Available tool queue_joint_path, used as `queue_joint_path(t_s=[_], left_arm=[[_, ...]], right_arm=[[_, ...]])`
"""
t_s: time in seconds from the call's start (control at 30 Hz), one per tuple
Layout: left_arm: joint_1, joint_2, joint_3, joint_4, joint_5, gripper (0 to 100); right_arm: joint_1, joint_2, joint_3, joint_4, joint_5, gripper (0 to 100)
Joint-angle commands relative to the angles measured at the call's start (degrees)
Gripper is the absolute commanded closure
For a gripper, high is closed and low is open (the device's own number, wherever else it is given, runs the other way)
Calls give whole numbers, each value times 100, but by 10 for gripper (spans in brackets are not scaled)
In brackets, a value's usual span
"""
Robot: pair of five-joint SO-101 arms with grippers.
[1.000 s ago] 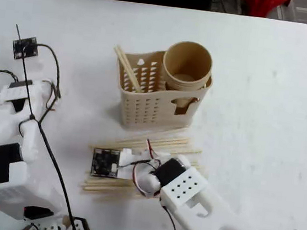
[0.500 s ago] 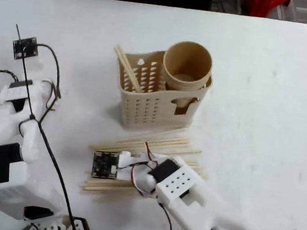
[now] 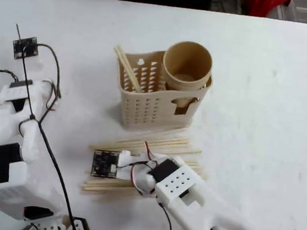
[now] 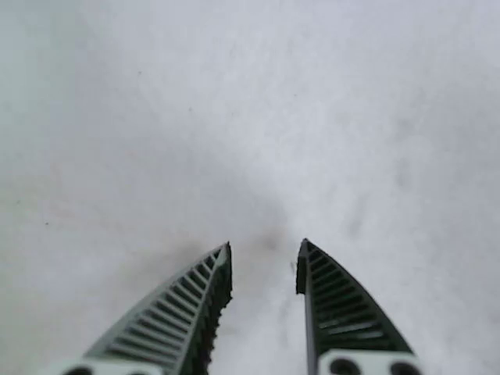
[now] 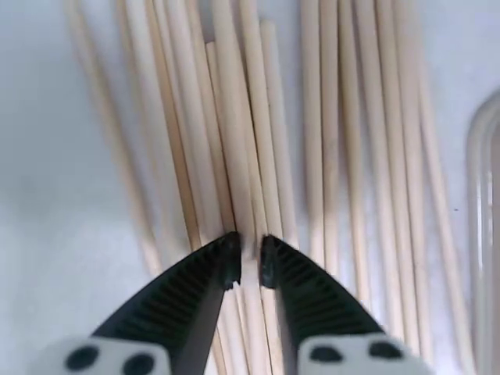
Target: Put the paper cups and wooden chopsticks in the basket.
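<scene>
Now my right end effector has shifted along the wooden chopsticks and pinches one, ready for lifting to the basket.

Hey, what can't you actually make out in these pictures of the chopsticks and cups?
High view: the right arm covers part of the loose chopsticks, so no count.
High view: the paper cups are nested in the basket; how many is hidden.
Right wrist view: a pale object is cut off at the edge.
</scene>
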Motion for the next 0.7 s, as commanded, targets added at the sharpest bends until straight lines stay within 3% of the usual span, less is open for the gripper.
queue_joint_path(t_s=[0.0,0.67], left_arm=[[75,-13,-246,-9,-79,845],[75,-13,-246,35,-79,845]], right_arm=[[-31,-48,-35,-66,-53,855],[-13,-31,9,-163,-62,868]])
